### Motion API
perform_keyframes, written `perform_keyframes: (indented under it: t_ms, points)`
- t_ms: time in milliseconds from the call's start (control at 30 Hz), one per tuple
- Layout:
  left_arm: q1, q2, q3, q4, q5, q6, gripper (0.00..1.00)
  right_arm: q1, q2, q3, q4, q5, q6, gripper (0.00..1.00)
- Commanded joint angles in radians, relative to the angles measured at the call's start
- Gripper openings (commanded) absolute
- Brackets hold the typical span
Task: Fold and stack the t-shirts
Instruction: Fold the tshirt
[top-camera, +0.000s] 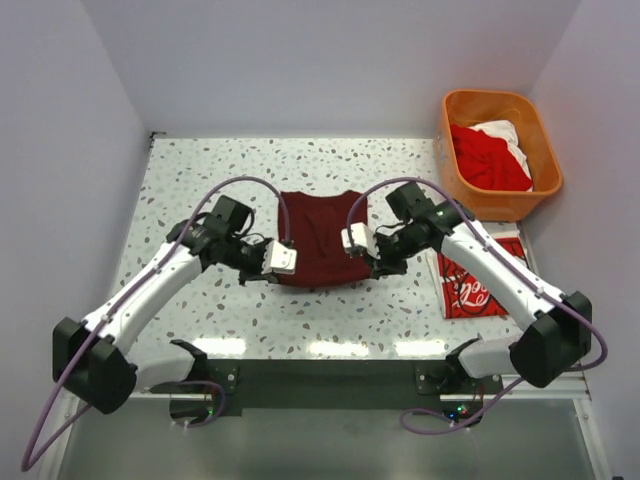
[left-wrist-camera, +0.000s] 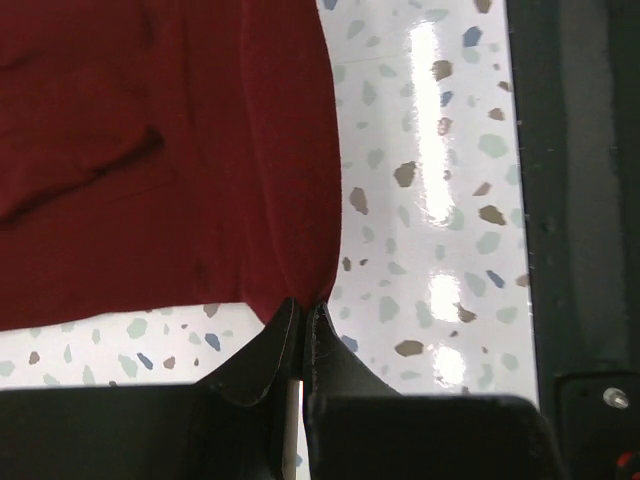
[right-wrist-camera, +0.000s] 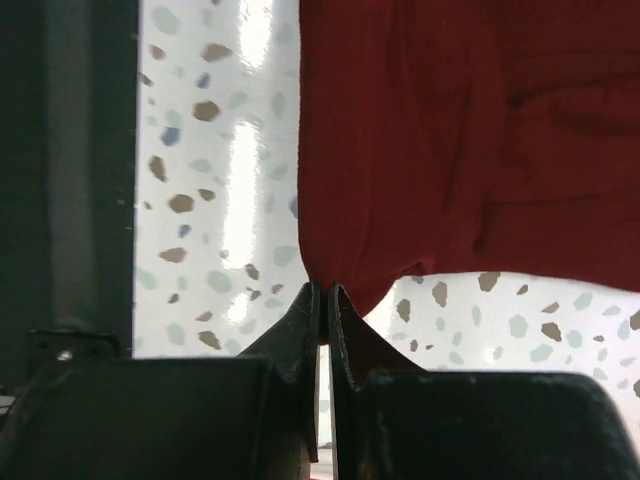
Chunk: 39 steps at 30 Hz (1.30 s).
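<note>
The dark maroon t-shirt (top-camera: 320, 240) lies partly folded in the middle of the speckled table. My left gripper (top-camera: 272, 272) is shut on its near left corner; in the left wrist view the cloth (left-wrist-camera: 170, 150) is pinched between my fingertips (left-wrist-camera: 304, 312). My right gripper (top-camera: 376, 268) is shut on its near right corner; in the right wrist view the cloth (right-wrist-camera: 460, 140) runs into the closed tips (right-wrist-camera: 326, 296). A folded bright red t-shirt with white Coca-Cola script (top-camera: 478, 285) lies at the right, partly under my right arm. Red and white t-shirts (top-camera: 492, 155) sit in the basket.
The orange plastic basket (top-camera: 545, 200) stands at the back right corner. White walls close in the table on three sides. A dark strip (top-camera: 320, 385) with the arm bases runs along the table's near edge.
</note>
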Motion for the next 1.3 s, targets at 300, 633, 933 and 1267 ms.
perform_keyframes:
  t_ms: [300, 633, 933, 1267]
  points:
    - [0.075, 0.140, 0.268, -0.095, 0.022, -0.026, 0.00, -0.093, 0.201, 0.277, -0.220, -0.093, -0.124, 0.00]
    - [0.171, 0.415, 0.511, -0.190, 0.049, 0.105, 0.00, -0.133, 0.442, 0.551, -0.311, -0.085, -0.196, 0.00]
    - [0.203, 0.620, 0.750, -0.297, 0.057, 0.180, 0.00, -0.174, 0.619, 0.767, -0.417, -0.073, -0.263, 0.00]
    - [0.235, 0.855, 0.983, -0.299, 0.063, 0.183, 0.00, -0.239, 0.838, 0.979, -0.431, -0.059, -0.285, 0.00]
